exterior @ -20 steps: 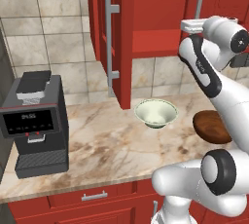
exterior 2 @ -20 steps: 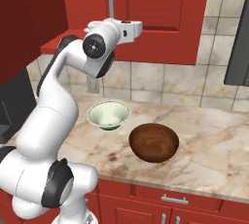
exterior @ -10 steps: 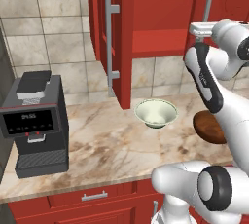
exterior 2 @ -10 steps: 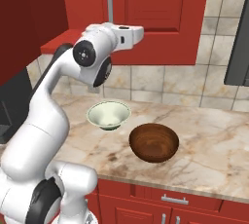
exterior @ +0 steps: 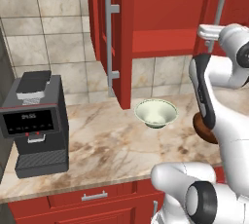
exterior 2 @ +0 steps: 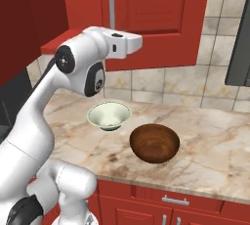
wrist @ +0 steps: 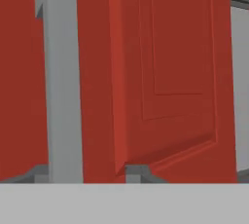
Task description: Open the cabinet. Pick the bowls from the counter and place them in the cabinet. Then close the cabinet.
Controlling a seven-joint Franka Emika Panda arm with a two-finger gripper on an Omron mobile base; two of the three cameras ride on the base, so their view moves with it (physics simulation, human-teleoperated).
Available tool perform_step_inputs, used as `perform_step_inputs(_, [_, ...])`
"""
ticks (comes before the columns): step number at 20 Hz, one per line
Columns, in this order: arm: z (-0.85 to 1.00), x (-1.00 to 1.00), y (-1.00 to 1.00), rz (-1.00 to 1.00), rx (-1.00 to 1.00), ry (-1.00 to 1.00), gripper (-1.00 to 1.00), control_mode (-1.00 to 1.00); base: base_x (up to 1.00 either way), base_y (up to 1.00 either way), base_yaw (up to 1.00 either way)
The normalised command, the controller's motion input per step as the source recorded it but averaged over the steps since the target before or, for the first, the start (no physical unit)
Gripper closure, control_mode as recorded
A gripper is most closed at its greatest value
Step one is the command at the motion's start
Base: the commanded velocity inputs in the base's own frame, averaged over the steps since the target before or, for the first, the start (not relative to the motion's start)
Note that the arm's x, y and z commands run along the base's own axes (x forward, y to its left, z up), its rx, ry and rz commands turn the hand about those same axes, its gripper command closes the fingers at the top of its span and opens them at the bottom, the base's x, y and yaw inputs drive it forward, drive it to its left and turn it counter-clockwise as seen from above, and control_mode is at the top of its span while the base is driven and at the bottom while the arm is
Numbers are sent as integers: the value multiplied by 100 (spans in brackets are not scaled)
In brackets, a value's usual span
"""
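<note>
The cabinet's left door stands swung open, baring the red shelf. Its right door is partly open. My gripper is open and faces that door; the grey bar handle lies between the two fingertips, close to the left one, and I cannot tell whether it touches. The hand is level with that handle. On the counter sit the cream-green bowl and the brown wooden bowl. My arm partly hides the wooden bowl in the left base view.
A black coffee machine stands at the counter's left end. A dark appliance hangs at the far right. Red base drawers run under the counter's front edge. The open left door juts out over the counter, left of the cream bowl.
The arm has swung to the right, drawing the hand back from the cabinet and pulling the right door further open by its handle. The bowls and the left door have not moved.
</note>
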Motion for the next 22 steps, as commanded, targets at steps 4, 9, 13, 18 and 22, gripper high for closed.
perform_step_inputs(4, [0, -68, -100, -15, 7, 0, 100, -100, 0, 0, 0])
perform_step_inputs(9, [0, -67, -100, -15, 9, 0, 100, -100, 0, 0, 0])
perform_step_inputs(13, [0, -66, -100, -15, 11, 0, 100, -100, 0, 0, 0])
perform_step_inputs(18, [0, -60, -100, -17, 13, 0, 100, -100, 0, 0, 0])
perform_step_inputs(22, [0, -30, -73, -13, 8, 0, -100, -100, 0, 0, 0])
